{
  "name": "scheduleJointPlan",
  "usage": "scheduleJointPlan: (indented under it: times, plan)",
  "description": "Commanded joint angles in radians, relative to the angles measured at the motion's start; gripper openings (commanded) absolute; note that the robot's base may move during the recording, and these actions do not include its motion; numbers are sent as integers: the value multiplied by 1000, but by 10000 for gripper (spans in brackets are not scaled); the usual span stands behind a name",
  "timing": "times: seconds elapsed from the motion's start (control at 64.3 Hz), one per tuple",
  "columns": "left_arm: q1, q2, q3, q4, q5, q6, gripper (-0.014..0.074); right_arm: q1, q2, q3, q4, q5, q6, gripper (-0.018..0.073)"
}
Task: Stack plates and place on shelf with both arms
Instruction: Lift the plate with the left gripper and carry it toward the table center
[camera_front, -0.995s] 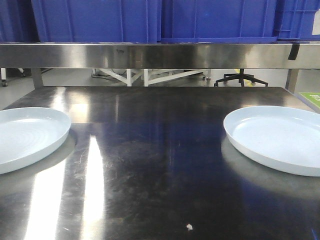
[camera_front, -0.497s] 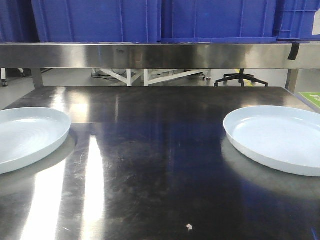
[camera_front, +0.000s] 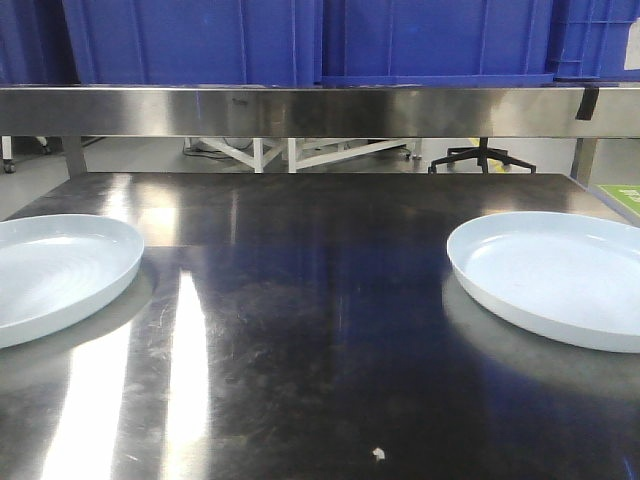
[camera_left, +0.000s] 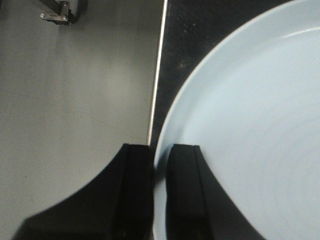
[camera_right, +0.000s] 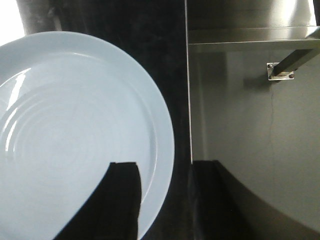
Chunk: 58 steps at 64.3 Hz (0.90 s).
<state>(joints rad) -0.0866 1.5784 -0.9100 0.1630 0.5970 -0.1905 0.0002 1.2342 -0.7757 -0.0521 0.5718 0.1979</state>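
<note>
Left gripper has its 2 black fingers pinched on the rim of the left plate, right at the edge of the steel table. The right gripper is spread wide, 1 finger over the right plate and the other just outside its rim. Both plates sit well apart on that scuffed top, blue bins on the shelf above, grey floor beside.

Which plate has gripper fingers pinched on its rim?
The left plate: the left gripper has its fingers tight against both sides of the rim. The right gripper straddles the right plate with fingers wide apart.
</note>
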Motion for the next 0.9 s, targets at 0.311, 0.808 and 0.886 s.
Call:
scheduleJointPlan:
  times: [0.311, 0.808, 0.886]
  plan:
    - [-123, -209, -201, -27, 61, -8, 92, -2, -18, -35, -7, -46, -3, 368]
    - [-367, -140, -259, -168, -51, -8, 92, -2, -18, -35, -7, -34, -3, 368]
    - [-405, -101, -259, -175, -80, -8, 92, -2, -18, -35, -7, -34, -3, 368]
